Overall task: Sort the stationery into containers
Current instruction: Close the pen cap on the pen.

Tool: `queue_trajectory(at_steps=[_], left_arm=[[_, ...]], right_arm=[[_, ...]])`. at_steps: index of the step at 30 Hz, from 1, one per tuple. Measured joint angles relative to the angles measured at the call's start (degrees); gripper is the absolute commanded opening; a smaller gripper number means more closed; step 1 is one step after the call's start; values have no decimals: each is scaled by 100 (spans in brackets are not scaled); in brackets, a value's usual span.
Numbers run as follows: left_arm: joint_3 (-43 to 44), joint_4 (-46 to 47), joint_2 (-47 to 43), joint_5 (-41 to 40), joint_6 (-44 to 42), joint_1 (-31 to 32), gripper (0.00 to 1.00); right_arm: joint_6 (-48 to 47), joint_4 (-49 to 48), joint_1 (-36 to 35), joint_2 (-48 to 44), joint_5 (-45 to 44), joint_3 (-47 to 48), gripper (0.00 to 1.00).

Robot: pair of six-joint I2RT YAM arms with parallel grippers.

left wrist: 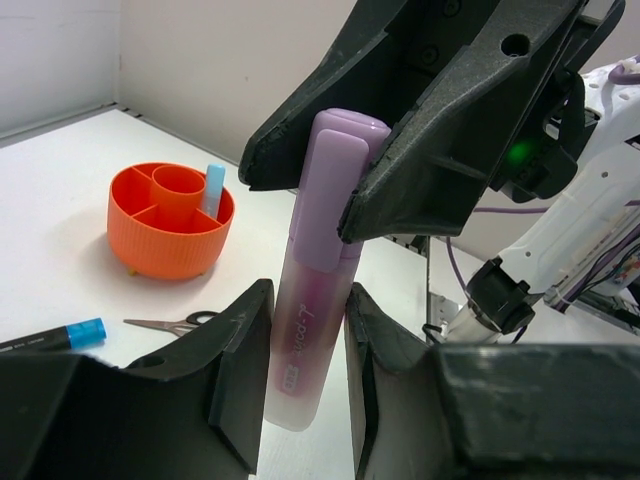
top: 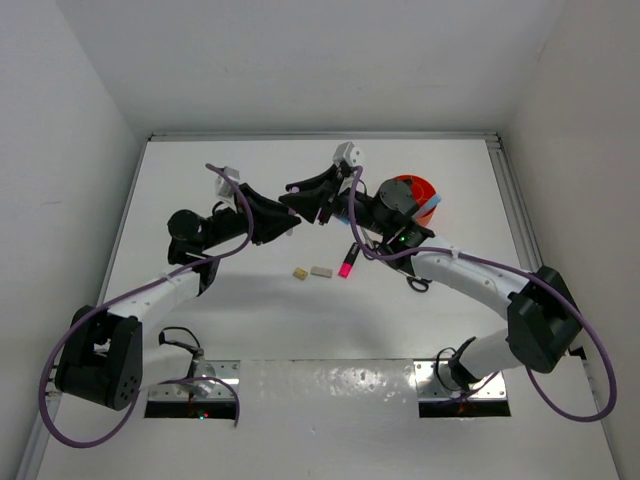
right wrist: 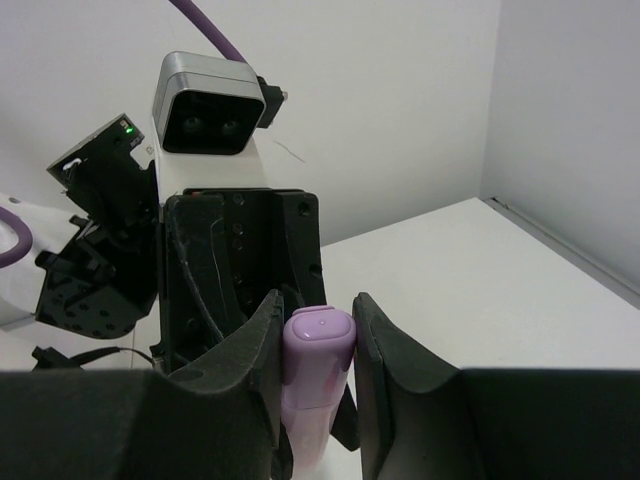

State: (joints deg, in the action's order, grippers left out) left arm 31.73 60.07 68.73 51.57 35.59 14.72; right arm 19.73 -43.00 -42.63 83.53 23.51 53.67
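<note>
Gripping one lilac marker, left gripper faces right gripper.

You have the lilac marker held near upright above the table. The orange tub sits toward the far right edge, a pale blue piece standing inside. A beige eraser, a grey eraser and a pink-capped marker lie mid-table.
</note>
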Motion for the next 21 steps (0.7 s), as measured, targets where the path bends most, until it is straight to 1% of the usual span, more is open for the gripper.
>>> queue_trajectory(at_steps=[13,21], left_arm=[[0,0,0,11,-72,-9,0],[0,170,-24,-55,-284,-2,0]], right_arm=[[24,-11,-22,26,0,31,0],[-4,520,-28,11,4,361,0]])
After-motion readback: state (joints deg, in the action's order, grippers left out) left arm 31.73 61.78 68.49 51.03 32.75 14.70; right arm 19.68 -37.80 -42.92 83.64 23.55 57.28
